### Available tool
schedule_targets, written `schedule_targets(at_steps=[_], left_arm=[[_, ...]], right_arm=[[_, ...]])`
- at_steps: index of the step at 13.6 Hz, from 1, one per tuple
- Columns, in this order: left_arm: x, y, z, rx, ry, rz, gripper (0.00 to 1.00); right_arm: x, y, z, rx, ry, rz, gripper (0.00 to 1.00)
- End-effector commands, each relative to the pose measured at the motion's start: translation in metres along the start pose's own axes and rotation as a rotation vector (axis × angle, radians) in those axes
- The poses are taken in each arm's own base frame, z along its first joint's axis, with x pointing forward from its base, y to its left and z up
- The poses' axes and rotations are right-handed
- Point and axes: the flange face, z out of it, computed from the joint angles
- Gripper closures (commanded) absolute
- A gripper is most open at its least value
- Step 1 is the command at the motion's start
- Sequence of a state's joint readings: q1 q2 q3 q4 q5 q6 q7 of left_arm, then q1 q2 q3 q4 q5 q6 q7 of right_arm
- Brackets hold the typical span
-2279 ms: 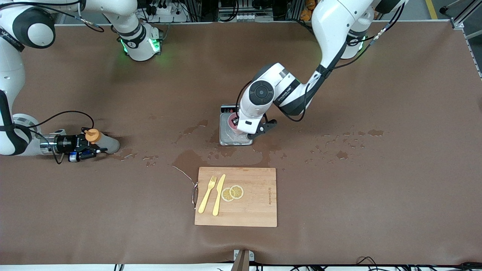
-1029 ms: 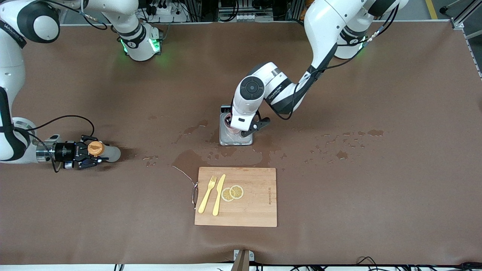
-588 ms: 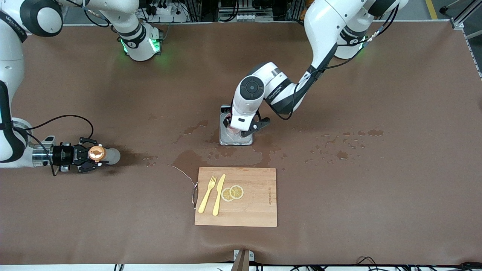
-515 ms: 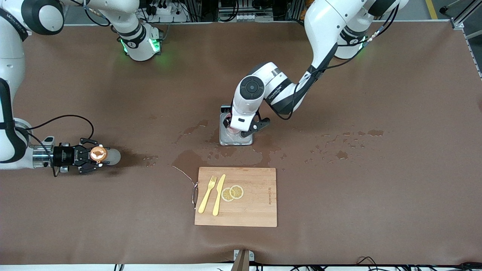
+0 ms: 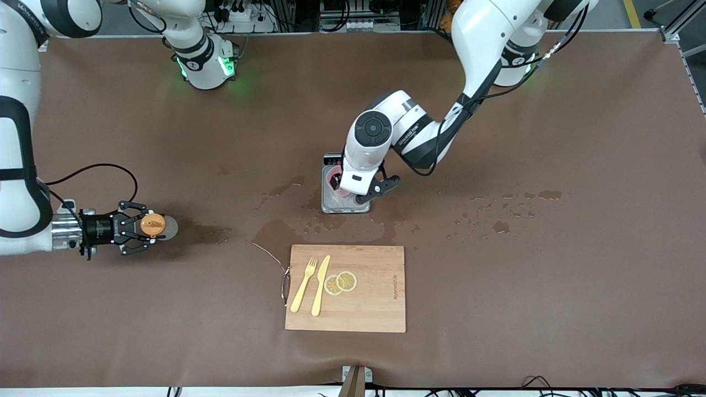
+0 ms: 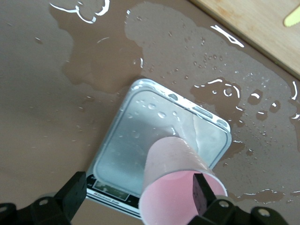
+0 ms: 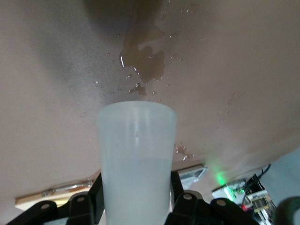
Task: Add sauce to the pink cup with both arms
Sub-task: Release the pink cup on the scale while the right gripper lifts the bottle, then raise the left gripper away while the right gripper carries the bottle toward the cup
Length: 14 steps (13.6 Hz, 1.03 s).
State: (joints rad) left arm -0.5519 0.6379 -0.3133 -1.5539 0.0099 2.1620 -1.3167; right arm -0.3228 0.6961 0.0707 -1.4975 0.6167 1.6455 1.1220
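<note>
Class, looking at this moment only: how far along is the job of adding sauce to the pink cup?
Done: the pink cup stands on the silver scale, with the left tool open around it. In hand: the right tool is shut on the sauce bottle, toward the right arm's end of the table. Left: bring the bottle over the cup and squeeze; no sauce shows in the cup.

White arms [image 5: 485, 38], black cables [image 5: 105, 168]

You see a matt brown table cover [image 5: 496, 275], wet and glossy in patches around the brushed-metal scale [image 6: 140, 140]. On the scale stands the smooth pale plastic pink cup [image 6: 171, 173]. Nearer you, the board [image 5: 375, 309] looks like wood. The sauce [image 7: 136, 159] bottle is frosted translucent plastic.
</note>
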Motion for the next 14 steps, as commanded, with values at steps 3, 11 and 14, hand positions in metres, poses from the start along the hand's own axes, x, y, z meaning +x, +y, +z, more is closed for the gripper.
schedule_targets(at_steps=[3, 11, 14], left_arm=[[0.012, -0.021, -0.066, 0.012, -0.057, 0.019, 0.00], [0.056, -0.080, -0.147, 0.093, -0.150, 0.172, 0.00], [0.075, -0.111, -0.178, 0.123, -0.161, 0.270, 0.00]], right_arm=[[-0.063, 0.004, 0.002, -0.017, 0.160, 0.056, 0.43], [-0.176, 0.012, 0.053, -0.037, 0.449, 0.186, 0.43], [-0.202, 0.018, 0.076, -0.039, 0.524, 0.243, 0.43]])
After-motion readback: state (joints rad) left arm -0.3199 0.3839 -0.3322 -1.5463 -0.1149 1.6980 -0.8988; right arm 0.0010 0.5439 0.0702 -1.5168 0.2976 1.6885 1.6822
